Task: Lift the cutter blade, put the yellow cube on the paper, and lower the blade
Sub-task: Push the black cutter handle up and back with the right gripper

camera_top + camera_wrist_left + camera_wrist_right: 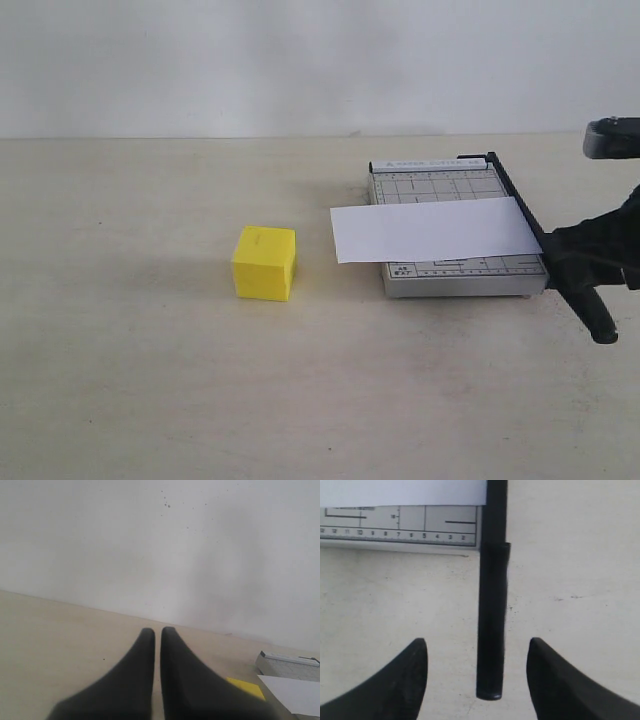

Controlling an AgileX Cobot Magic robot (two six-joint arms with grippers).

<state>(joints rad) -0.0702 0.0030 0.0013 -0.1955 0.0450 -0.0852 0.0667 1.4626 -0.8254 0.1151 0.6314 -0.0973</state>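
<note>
Beige table [150,400] meets white wall [300,60], bearing yellow cube [264,263].

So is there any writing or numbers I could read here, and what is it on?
"10 9 8 7 6 5 4 3 2": ruler scale along the trimmer base edge, falling toward the cutter blade.
Small number above that scale: too blurred.
Print on the base's top strip and corner: too small.
The paper and yellow cube: none.

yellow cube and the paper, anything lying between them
Nothing: the exterior view shows only bare tabletop between the yellow cube and the paper.
</note>
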